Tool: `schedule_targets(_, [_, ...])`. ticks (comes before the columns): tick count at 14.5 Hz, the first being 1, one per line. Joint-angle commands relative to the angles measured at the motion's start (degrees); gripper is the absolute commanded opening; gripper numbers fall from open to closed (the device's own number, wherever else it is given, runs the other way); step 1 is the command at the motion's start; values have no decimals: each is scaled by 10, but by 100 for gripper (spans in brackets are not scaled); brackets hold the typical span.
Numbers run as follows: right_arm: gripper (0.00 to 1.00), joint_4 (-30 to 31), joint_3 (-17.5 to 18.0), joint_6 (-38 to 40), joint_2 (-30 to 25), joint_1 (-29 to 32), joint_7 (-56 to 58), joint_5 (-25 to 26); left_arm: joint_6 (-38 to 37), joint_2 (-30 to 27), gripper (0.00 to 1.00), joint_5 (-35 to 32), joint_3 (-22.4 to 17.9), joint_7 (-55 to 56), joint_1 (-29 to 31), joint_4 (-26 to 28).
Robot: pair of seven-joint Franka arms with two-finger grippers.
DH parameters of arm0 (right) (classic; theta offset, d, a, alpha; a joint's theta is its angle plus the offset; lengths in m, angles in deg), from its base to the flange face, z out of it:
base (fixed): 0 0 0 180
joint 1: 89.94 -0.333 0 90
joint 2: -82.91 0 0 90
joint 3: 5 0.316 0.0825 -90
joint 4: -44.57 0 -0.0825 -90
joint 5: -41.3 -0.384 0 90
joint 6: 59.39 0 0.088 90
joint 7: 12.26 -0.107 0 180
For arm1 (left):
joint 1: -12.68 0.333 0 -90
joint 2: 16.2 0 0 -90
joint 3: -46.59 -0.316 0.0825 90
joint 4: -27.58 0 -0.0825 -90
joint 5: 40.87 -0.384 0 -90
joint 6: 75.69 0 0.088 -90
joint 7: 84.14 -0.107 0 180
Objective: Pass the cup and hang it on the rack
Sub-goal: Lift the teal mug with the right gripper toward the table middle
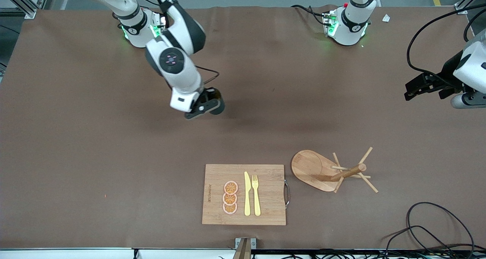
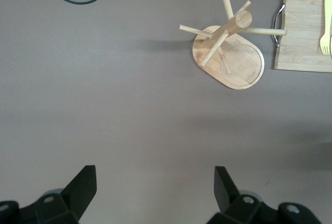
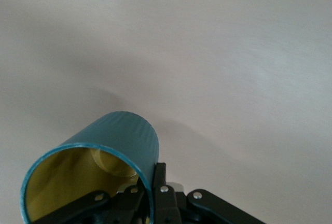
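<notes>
Right gripper point(image 1: 212, 106) clamped on cup point(image 3: 98, 169) rim, over bare table point(image 1: 76, 137). Left gripper point(image 2: 154, 182) spread wide, empty, waiting; rack point(image 1: 328, 171) and cutting board point(image 1: 244, 194) below, apart.

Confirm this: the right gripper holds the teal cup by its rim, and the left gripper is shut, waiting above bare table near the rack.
Wrong on one point: the left gripper is open, as the left wrist view shows. The rest stands: the right gripper holds the teal cup by its rim, and the left one waits above bare table near the rack.
</notes>
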Motion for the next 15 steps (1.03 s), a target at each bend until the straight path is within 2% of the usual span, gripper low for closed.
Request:
schedule_targets(1, [1,-76,-4,3,65,-33,-80,45,-3,-2,100,2,1,5,1,-2])
schedule_targets(4, [1,-134,-4,4,127,-62,-129,99,-3,-1,100,2,1,5,2,-2])
schedule_targets(8, [1,-203,-4,4,188,-93,-164,104,-3,-1,100,1,1,4,2,-2])
schedule_targets(15, [2,-208,-6,7,198,-112,-185,104,-3,3,100,7,1,3,6,-2])
